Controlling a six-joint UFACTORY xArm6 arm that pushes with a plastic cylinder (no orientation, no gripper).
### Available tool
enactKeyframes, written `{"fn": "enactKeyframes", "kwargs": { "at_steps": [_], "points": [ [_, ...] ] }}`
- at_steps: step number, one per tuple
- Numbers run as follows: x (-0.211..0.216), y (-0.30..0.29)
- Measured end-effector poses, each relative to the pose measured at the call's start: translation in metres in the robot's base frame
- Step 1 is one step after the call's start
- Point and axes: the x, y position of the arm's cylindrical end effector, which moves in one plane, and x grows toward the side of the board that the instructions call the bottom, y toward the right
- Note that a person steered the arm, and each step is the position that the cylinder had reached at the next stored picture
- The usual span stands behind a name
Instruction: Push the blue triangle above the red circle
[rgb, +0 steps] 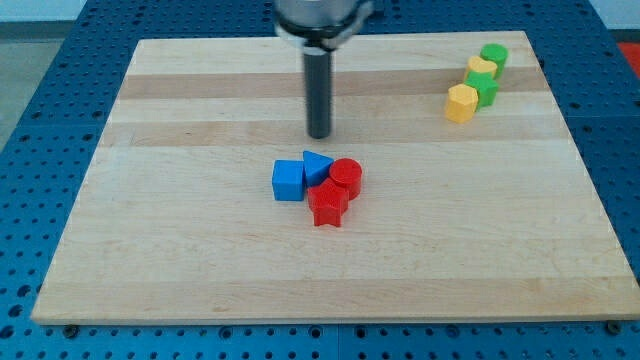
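The blue triangle (317, 166) sits near the board's middle, touching the red circle (346, 177) on its right. A blue cube (288, 181) is just left of the triangle. A red star (327, 204) lies below the triangle and circle, touching both. My tip (319, 135) is above the blue triangle, a short gap away, touching no block.
At the view's top right are a yellow hexagon-like block (461, 103), a green block (484, 88), a yellow block (481, 69) and a green block (493, 55), lined up in a diagonal row. The wooden board (150, 250) rests on a blue perforated table.
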Motion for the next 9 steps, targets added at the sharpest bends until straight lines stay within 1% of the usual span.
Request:
{"fn": "enactKeyframes", "kwargs": {
  "at_steps": [1, 2, 3, 4, 5, 6, 7, 8, 9],
  "points": [
    [0.000, -0.063],
    [0.084, -0.086],
    [0.114, -0.085],
    [0.100, -0.079],
    [0.057, -0.018],
    [0.027, 0.061],
    [0.016, 0.084],
    [0.005, 0.075],
    [-0.012, 0.018]
  ]
}}
